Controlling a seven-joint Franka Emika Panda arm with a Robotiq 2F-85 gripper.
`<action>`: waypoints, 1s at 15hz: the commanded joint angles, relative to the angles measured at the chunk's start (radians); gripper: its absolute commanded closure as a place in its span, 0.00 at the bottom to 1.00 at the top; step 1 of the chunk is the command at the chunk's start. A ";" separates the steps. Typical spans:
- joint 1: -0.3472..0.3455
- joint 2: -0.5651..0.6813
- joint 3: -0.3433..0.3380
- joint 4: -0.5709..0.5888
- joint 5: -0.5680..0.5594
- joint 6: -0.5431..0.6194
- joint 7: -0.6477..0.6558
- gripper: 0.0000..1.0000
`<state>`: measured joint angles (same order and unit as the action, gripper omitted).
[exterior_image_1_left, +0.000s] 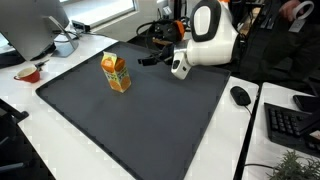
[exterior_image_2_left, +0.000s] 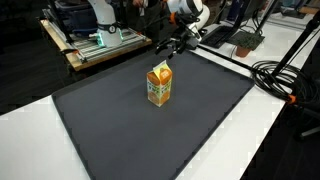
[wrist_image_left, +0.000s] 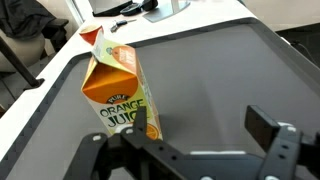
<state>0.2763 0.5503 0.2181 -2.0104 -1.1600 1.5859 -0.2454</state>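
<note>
An orange juice carton stands upright on the dark grey mat, also in an exterior view and in the wrist view. My gripper hangs above the mat's far part, a little way from the carton; it shows in an exterior view too. In the wrist view the gripper is open and empty, with the carton just beside its left finger.
A black mouse and a keyboard lie on the white table by the mat. A red cup and a monitor base stand at the other side. Cables and a cart surround the table.
</note>
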 joint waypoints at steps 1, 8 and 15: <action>-0.008 0.030 0.004 0.026 -0.003 -0.007 0.000 0.00; 0.021 0.152 -0.033 0.124 -0.057 -0.082 0.011 0.00; 0.010 0.311 -0.055 0.211 -0.257 -0.065 -0.063 0.00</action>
<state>0.2839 0.7965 0.1773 -1.8599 -1.3514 1.5302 -0.2612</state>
